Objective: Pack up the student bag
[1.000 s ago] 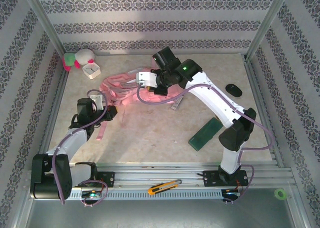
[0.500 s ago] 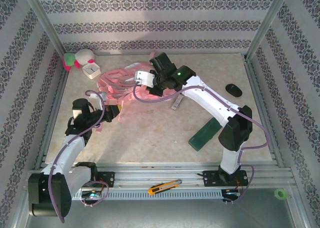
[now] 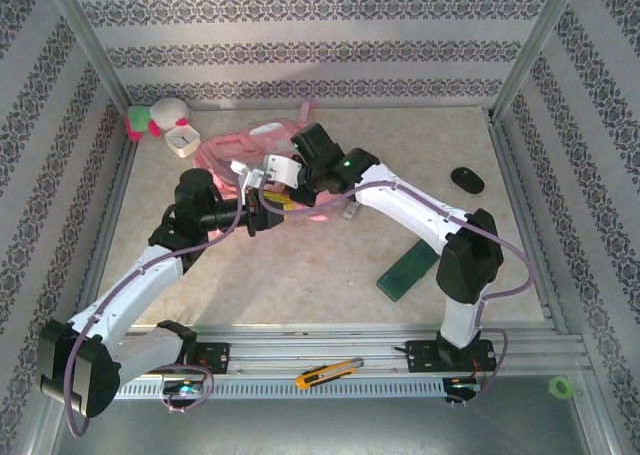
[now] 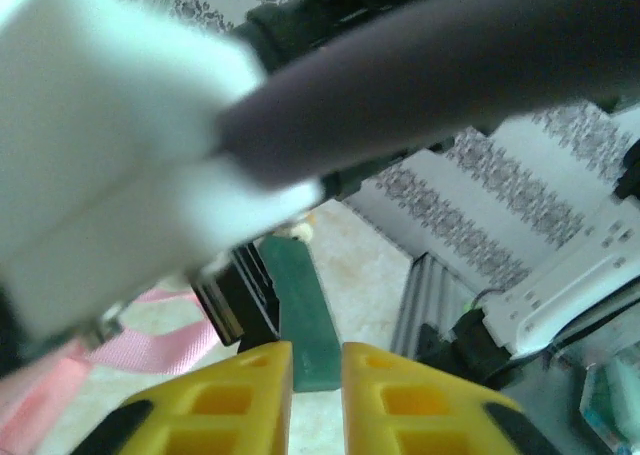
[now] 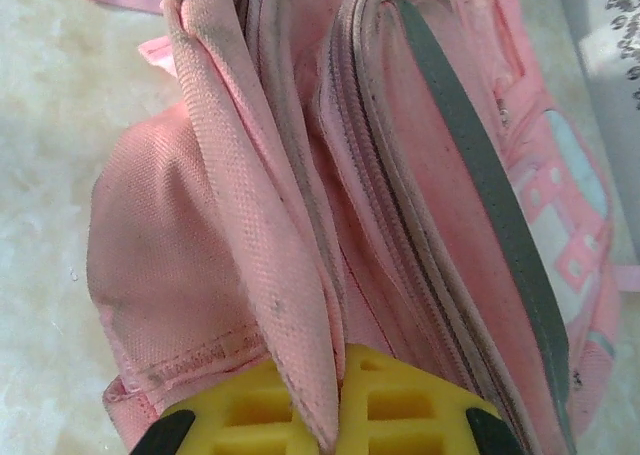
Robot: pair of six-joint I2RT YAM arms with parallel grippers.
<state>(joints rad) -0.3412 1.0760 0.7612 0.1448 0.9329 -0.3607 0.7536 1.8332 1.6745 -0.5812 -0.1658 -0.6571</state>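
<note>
Right wrist, grip: my right pincer [image 5: 335, 400] is clamped on a fold of the student bag [image 5: 430, 205], with the pink cloth pinched between the yellow fingers.
Right wrist, bag: it lies on the pale table [image 5: 40, 175] with its zip edges running away from me. I cannot tell whether the main mouth is open.
Left wrist, grip: my left pincer [image 4: 317, 360] stands a little apart with nothing between its fingers. A pink strap [image 4: 150, 347] lies to the left, and the green case [image 4: 300, 295] shows beyond the gap.
Top view, bag: it sits far and left of the table's middle, and both my pincers meet at its near side.
Top view, loose things: the green case lies near right and the black mouse [image 3: 467, 179] far right. The plush toy [image 3: 160, 117] and white box [image 3: 184, 139] are in the far left corner. All of them lie outside the bag.
Progress: by my judgement nothing is packed yet, and only the hold on the bag is made. I have yet to spread the mouth, carry the things in and close it.
</note>
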